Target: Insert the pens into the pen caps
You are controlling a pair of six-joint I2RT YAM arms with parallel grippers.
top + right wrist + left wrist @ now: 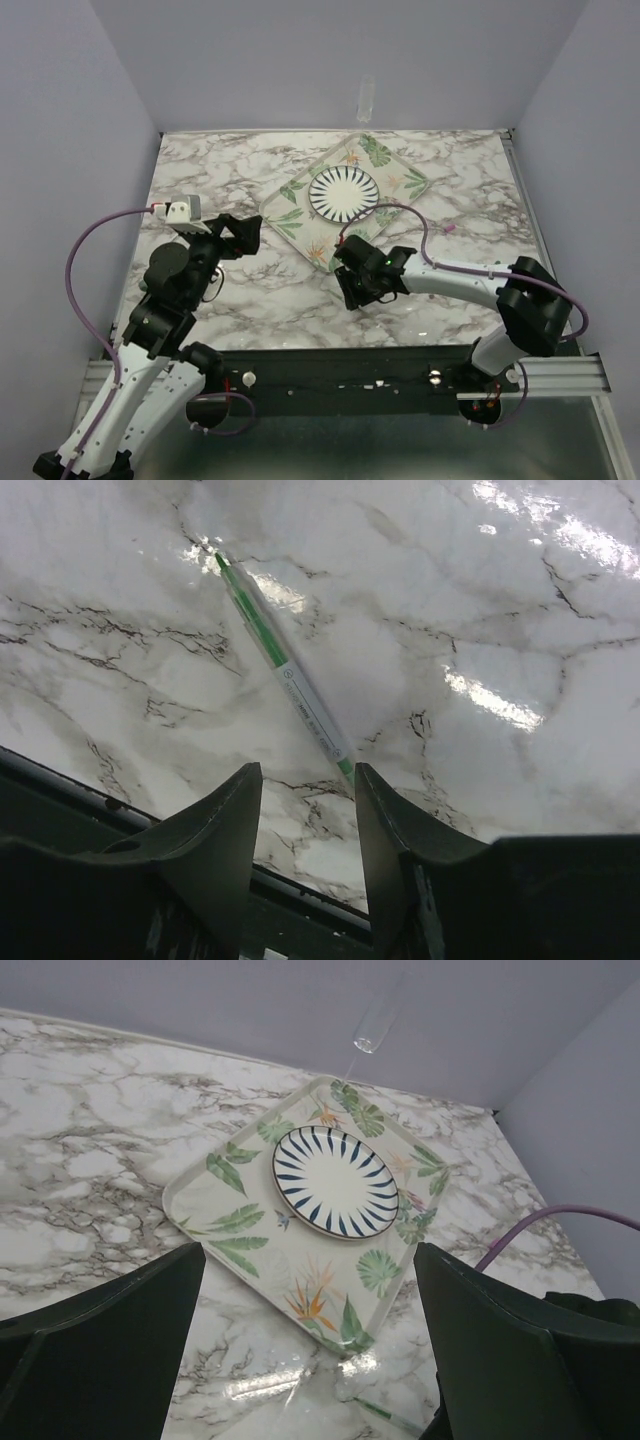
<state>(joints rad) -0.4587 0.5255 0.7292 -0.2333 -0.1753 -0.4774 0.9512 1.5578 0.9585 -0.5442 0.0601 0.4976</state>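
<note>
A green-and-white pen (285,670) lies flat on the marble table (500,600), pointing away from my right gripper (305,772). The gripper is open and hovers low over the pen's near end, which sits just inside the right fingertip. Nothing is held. In the left wrist view the same pen (395,1416) shows at the bottom edge. My left gripper (308,1255) is open wide and empty, raised above the table left of the tray. From above, the right gripper (355,285) covers the pen. A small pink piece (450,229), perhaps a cap, lies right of the tray.
A leaf-patterned square tray (395,180) lies diamond-wise at the centre back with a striped round plate (343,192) on it. A clear tube-like thing (365,100) shows against the back wall. Purple cables trail from both arms. Walls close in the table on three sides.
</note>
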